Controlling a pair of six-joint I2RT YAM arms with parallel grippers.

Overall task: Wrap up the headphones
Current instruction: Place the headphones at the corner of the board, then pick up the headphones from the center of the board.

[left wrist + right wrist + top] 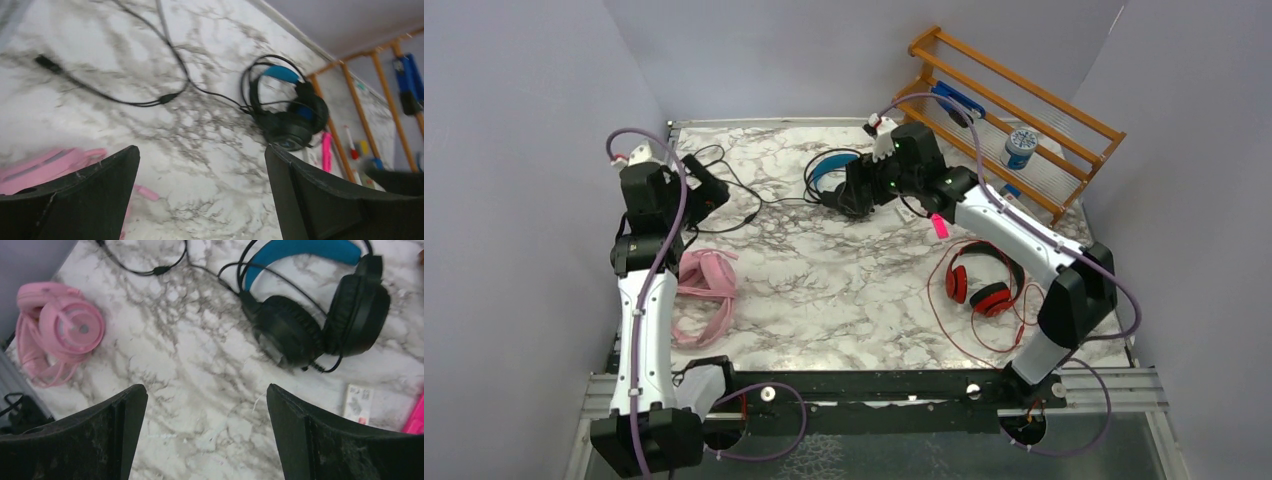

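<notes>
Right gripper [202,390], fingers [100,435] spread and empty, near black-and-blue headphones [300,330] on tabletop [200,355]; left gripper [201,148] likewise, seemingly near their cable [125,102].

Open tabletop [844,290] at centre; black cable [172,95] far left, wooden rack [1020,86] right.

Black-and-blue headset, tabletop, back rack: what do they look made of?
Black-and-blue headset: matte black ear pads with fine wrinkles, likely faux leather. The blue headband lining is smooth, probably plastic or padded vinyl.
Tabletop: white with grey veins, a marble look. It could be printed laminate; can't tell.
Back rack: orange-brown round rails, looks like varnished wood.
</notes>
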